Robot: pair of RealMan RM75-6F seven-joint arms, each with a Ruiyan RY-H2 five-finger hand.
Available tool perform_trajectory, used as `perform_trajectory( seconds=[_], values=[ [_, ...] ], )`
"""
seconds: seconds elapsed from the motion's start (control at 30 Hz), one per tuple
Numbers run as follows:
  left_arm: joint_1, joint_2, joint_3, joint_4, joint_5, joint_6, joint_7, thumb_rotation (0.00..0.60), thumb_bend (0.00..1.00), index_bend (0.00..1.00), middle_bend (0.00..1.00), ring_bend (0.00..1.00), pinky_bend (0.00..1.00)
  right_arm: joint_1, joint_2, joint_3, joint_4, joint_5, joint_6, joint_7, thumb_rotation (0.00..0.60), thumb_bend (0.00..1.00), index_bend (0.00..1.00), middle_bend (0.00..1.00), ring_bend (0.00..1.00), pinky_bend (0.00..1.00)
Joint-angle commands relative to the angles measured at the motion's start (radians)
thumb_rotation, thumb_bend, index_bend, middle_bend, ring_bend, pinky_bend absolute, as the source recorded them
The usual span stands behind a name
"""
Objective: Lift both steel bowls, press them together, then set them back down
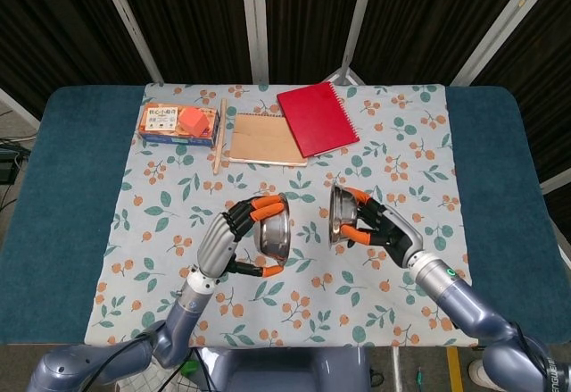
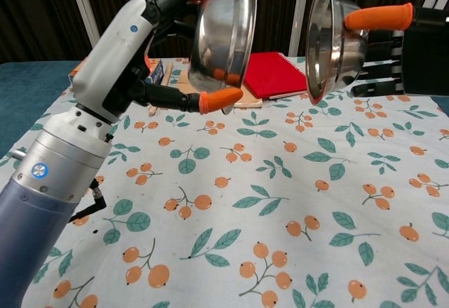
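Bowls [image 2: 219,34] [image 2: 330,40] held apart (mouths facing), one per hand

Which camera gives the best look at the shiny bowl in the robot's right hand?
The chest view: the right bowl is large, tilted on edge, with the right hand gripping its rim. The head view shows that bowl small, seen from above, partly covered by fingers.
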Motion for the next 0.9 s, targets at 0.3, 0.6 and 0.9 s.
perform_trajectory(
  seconds=[0.3,0.6,0.9],
  values=[
    [-0.023,-0.061,0.004,0.078,0.006,-0.009,-0.003,0.6,0.33,0.47,0.6,0.46,0.71,0.013,-0.031,-0.006,-0.07,0.006,0.003,-0.049,0.6,0.41,0.83,0.75,0.63,0.54],
    [-0.052,-0.119,-0.004,0.13,0.002,-0.015,-0.047,0.6,0.33,0.46,0.6,0.46,0.71,0.036,-0.065,-0.028,-0.138,0.067,0.066,-0.135,0.6,0.41,0.83,0.75,0.63,0.53],
    [-0.026,-0.103,0.027,0.134,0.023,0.04,-0.075,0.6,0.33,0.47,0.6,0.46,0.71,0.036,-0.055,-0.024,-0.16,0.125,0.106,-0.173,0.6,0.41,0.83,0.75,0.63,0.53]
  ],
)
